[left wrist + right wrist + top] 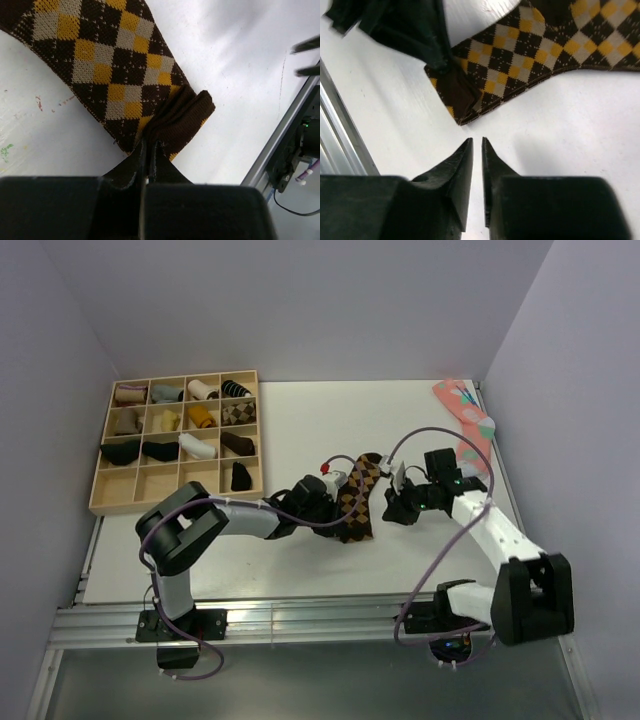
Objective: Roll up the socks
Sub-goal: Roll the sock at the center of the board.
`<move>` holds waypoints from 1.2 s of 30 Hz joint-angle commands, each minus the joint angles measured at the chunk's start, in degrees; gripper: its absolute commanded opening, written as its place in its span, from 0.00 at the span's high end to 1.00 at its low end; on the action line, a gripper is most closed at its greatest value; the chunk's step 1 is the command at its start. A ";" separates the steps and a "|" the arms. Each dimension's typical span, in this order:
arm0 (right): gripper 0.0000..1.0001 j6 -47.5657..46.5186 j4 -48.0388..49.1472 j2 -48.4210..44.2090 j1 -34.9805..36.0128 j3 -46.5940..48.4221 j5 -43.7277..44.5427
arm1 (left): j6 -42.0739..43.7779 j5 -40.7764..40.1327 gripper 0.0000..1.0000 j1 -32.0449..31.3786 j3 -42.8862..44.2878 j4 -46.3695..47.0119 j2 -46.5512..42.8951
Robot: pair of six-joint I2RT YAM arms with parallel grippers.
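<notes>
Plainly, the left gripper is pinched tight on the near edge of the argyle sock, its two dark fingers meeting on the fabric at the lower middle of the left wrist view. The sock is dark brown with orange and tan diamonds. It lies flat on the white table, stretching from that grip to the upper left of the frame. Just right of the pinched spot, a plain brown end of the sock is folded over on itself into a thick ridged lip.

In the overhead view the sock sits near the middle of the table, running roughly up and down the frame between the two grippers. The right gripper is just to the right of it there. Its fingers are parted by only a narrow slit, with bare table showing through and nothing between them. In the right wrist view the sock's folded corner lies just above the fingertips, apart from them, and the left gripper shows as a dark shape at the upper left, touching that corner.

A wooden tray split into compartments sits at the upper left of the overhead view, many of them holding rolled socks of other colours. A pink sock lies at the upper right edge of the table.
</notes>
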 commanded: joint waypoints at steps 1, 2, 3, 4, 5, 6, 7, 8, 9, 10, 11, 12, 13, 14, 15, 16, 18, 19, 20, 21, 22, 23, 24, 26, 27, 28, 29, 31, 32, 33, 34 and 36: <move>0.75 -9.40 3.08 -8.51 -0.35 -3.31 -4.51 | -0.90 3.76 1.00 0.55 1.83 -5.52 1.53; 0.74 -10.45 3.43 -9.75 0.26 -4.72 -4.26 | -1.08 4.89 1.00 0.72 2.01 -5.70 1.71; 0.73 -10.89 3.69 -10.63 1.14 -5.43 -3.47 | -1.08 5.08 1.00 0.90 2.19 -5.87 2.24; 0.71 -11.42 4.48 -11.95 3.50 -6.04 -2.60 | -1.08 5.17 1.00 0.99 2.89 -6.57 2.50; 0.71 -11.86 5.27 -12.22 5.09 -7.35 -1.54 | -1.08 5.51 1.00 0.99 3.16 -6.92 2.77; 0.71 -12.04 5.89 -12.57 6.67 -7.89 0.82 | -1.08 5.95 1.00 0.99 3.42 -7.19 3.29; 0.70 -12.39 6.33 -12.40 9.65 -8.33 1.71 | -1.17 6.13 1.00 0.99 4.03 -7.80 3.47; 0.70 -13.35 6.33 -12.05 11.15 -8.77 2.59 | -1.25 6.39 1.00 0.99 4.12 -7.89 3.56; 0.70 -13.79 6.25 -10.92 12.47 -8.86 3.82 | -1.34 6.75 1.00 1.16 4.30 -7.98 3.73; 0.70 -14.23 5.90 -10.12 13.71 -8.86 4.26 | -1.43 7.01 1.00 1.25 4.56 -8.16 3.91; 0.70 -14.93 5.63 -9.33 15.72 -8.69 4.70 | -1.52 7.19 1.00 1.42 4.65 -8.25 4.00; 0.70 -15.46 5.19 -8.54 16.61 -8.42 5.06 | -1.52 7.45 1.00 1.69 4.65 -8.33 4.26; 0.70 -15.56 5.19 -7.23 17.40 -8.33 5.84 | -1.61 8.15 1.00 1.86 4.83 -8.25 4.44; 0.70 -16.34 5.19 -6.69 18.37 -8.25 6.02 | -1.69 8.50 1.00 2.04 4.91 -8.25 4.53; 0.69 -16.61 6.23 -6.34 18.55 -8.51 6.81 | -1.78 8.94 1.00 2.22 5.18 -8.33 4.96; 0.69 -16.61 6.77 -6.34 18.90 -8.77 7.34 | -1.78 9.38 1.00 2.22 5.35 -8.51 5.14; 0.68 -17.49 8.08 -6.51 20.30 -10.09 8.66 | -2.04 10.26 1.00 2.48 5.27 -8.25 5.49; 0.67 -17.75 9.31 -6.43 20.83 -10.44 10.40 | -2.22 10.96 1.00 2.57 5.35 -8.25 5.58; 0.67 -18.19 9.84 -6.42 21.36 -11.14 11.12 | -2.22 10.97 1.00 2.66 5.53 -8.42 5.67; 0.67 -18.37 10.54 -6.25 22.32 -11.32 11.65 | -2.13 11.05 1.00 2.74 5.62 -8.86 5.76; 0.67 -18.72 11.07 -5.99 22.51 -11.41 11.91 | -2.05 11.23 1.00 2.83 5.53 -8.86 5.84; 0.67 -19.42 11.17 -5.81 22.51 -11.41 12.26 | -2.13 11.93 1.00 2.83 5.44 -8.69 6.28; 0.67 -19.69 11.17 -5.37 22.59 -11.41 12.35 | -2.13 12.11 1.00 3.01 5.44 -8.69 6.55; 0.67 -20.04 11.34 -4.93 22.68 -11.32 12.70 | -2.22 12.72 1.00 3.18 5.53 -8.51 7.07; 0.68 -20.13 11.60 -4.58 22.68 -11.41 12.88 | -2.22 12.81 1.00 3.18 5.36 -8.34 7.16; 0.68 -20.21 12.65 -4.41 22.86 -11.58 13.32 | -2.22 12.99 1.00 3.18 5.36 -8.07 7.25; 0.68 -20.22 13.27 -4.40 22.86 -12.11 13.67 | -2.22 12.99 1.00 3.18 5.27 -8.07 7.34; 0.67 -20.57 14.24 -4.58 23.21 -12.55 14.55 | -2.22 13.25 1.00 3.18 5.18 -7.90 7.34; 0.67 -20.92 14.42 -4.41 23.38 -12.81 14.81 | -2.22 13.25 1.00 3.18 5.18 -7.98 7.43; 0.67 -21.01 14.51 -3.97 23.47 -12.82 15.34 | -2.13 13.43 1.00 3.18 5.35 -8.07 7.43; 0.67 -21.09 14.85 -3.79 23.74 -12.82 15.52 | -1.96 13.52 1.00 3.18 5.62 -8.16 7.51; 0.67 -21.36 15.29 -3.18 24.09 -12.90 16.04 | -1.70 13.60 1.00 3.27 6.05 -8.60 7.69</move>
